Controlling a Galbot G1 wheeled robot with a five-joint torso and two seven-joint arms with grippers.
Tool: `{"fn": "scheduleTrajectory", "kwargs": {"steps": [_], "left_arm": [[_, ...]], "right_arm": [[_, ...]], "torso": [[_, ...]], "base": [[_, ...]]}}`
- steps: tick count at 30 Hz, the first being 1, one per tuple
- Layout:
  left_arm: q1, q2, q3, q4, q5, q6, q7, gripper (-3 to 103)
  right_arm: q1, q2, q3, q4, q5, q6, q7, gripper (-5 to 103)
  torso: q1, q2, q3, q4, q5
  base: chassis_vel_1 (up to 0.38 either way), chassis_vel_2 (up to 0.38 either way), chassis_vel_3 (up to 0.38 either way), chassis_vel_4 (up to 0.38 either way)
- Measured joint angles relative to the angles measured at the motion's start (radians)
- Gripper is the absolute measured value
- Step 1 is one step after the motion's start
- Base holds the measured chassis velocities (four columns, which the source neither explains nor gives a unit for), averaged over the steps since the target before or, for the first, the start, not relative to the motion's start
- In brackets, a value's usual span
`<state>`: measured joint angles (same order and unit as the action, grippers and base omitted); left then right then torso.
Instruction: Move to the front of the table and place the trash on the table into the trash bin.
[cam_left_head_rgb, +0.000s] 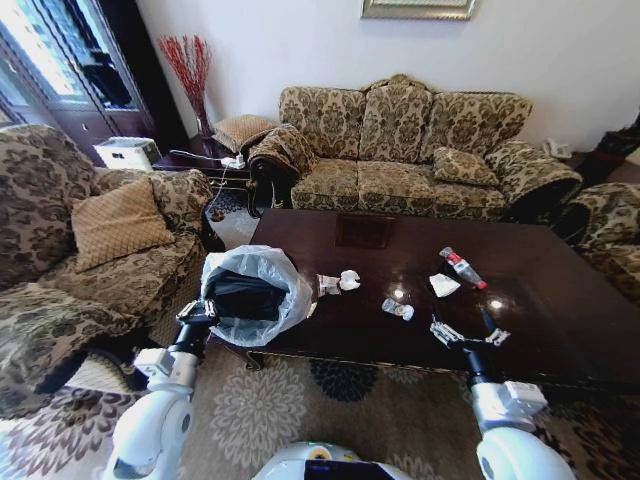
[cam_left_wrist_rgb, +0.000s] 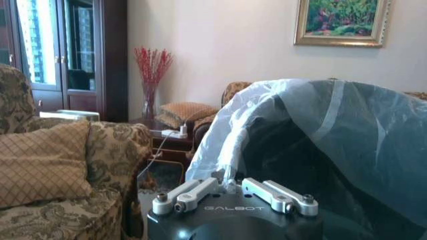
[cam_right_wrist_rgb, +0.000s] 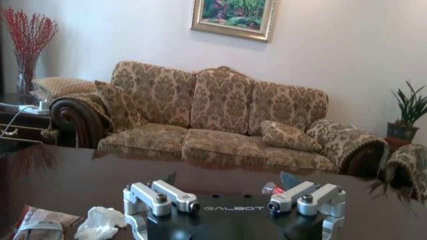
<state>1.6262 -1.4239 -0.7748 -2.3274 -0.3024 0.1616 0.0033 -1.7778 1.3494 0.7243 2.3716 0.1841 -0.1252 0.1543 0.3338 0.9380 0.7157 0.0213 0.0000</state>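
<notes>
The robot stands at the front of the table (cam_left_head_rgb: 540, 290), so the driving part looks done, but the clearing seems barely begun. At about eleven o'clock from the robot the left gripper (cam_left_head_rgb: 199, 312) is clamped on the rim of the trash bin (cam_left_head_rgb: 250, 296), holding it tilted at the table's near corner; its white liner gapes open, and from here I can make out nothing in the dark inside. At about one o'clock the right gripper (cam_left_head_rgb: 470, 335) hovers over the near edge of the table with its fingers spread apart, empty. Trash is on the wood: crumpled paper wads (cam_left_head_rgb: 340, 282) near the bin, a small wrapper (cam_left_head_rgb: 397, 309), a white scrap (cam_left_head_rgb: 444, 285) and the red-capped bottle (cam_left_head_rgb: 462, 268).
</notes>
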Motion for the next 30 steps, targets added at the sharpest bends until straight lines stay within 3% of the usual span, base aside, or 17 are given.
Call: {"fn": "scheduleTrajectory", "kwargs": {"steps": [26,30], "left_arm": [[0.0,0.0,0.0,0.0,0.0,0.0,0.0,1],[0.001,0.005,0.0,-0.001,0.0,-0.029,-0.002,1]], "right_arm": [[0.0,0.0,0.0,0.0,0.0,0.0,0.0,100],[0.033,-0.024,-0.015,-0.005,0.013,-0.006,0.006,100]], "torso": [[0.0,0.0,0.0,0.0,0.0],[0.0,0.0,0.0,-0.0006,-0.0003]], "base": [[0.0,0.0,0.0,0.0],[0.0,0.0,0.0,0.0]]}}
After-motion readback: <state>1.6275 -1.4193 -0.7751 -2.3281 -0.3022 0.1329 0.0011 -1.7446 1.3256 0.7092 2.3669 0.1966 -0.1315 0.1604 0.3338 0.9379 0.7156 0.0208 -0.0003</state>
